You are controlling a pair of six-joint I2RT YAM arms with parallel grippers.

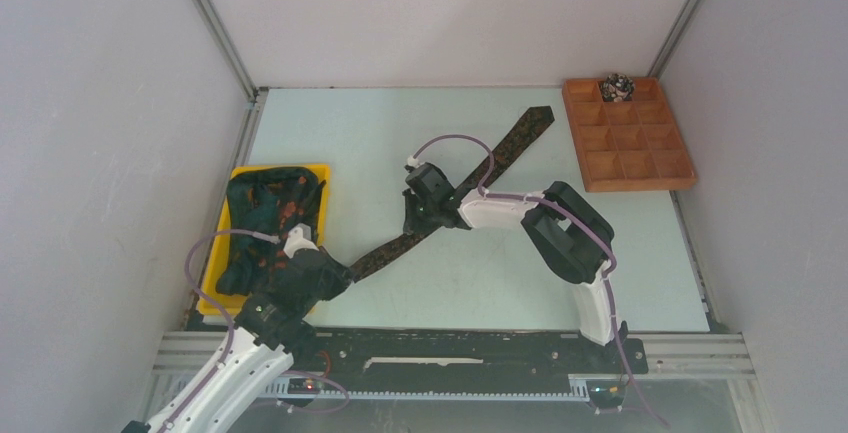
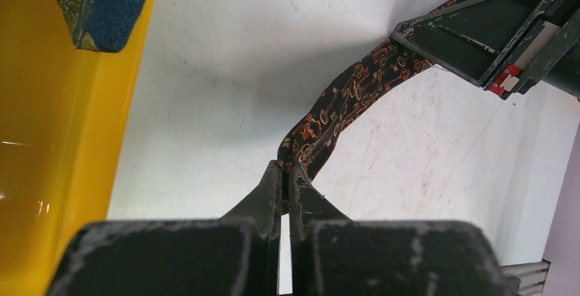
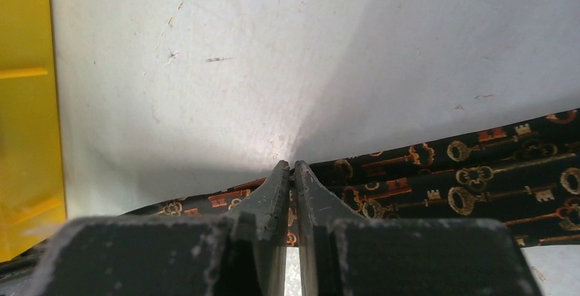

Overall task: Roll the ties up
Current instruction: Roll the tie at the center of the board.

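top view: a long dark tie [image 1: 510, 143] with an orange pattern lies slantwise across the pale desk [image 1: 330, 133], its broad end near a wooden compartment box [image 1: 640, 185] at the far right, its narrow end toward the near left. the left tool [image 1: 347, 275] sits at that narrow end, just beside a yellow tray [image 1: 225, 263] that holds a heap of more ties [image 1: 265, 208]. the right tool [image 1: 415, 221] is down on the tie partway along. a small rolled tie [image 1: 616, 85] sits in a compartment of the box's far row

left wrist view: the left tool's fingers [image 2: 263, 197] are closed together, pinching the tie's narrow end between their tips. from there the fabric runs in a slack arch to the right tool at upper right. the tray's yellow wall runs down the left, with a blue patterned cloth [image 2: 102, 2] over its corner

right wrist view: the right tool's fingers [image 3: 270, 200] are almost closed, only a slit between them, their tips nipping the tie at its far edge. the key-patterned fabric runs across the desk behind them, and the tray shows at the left edge
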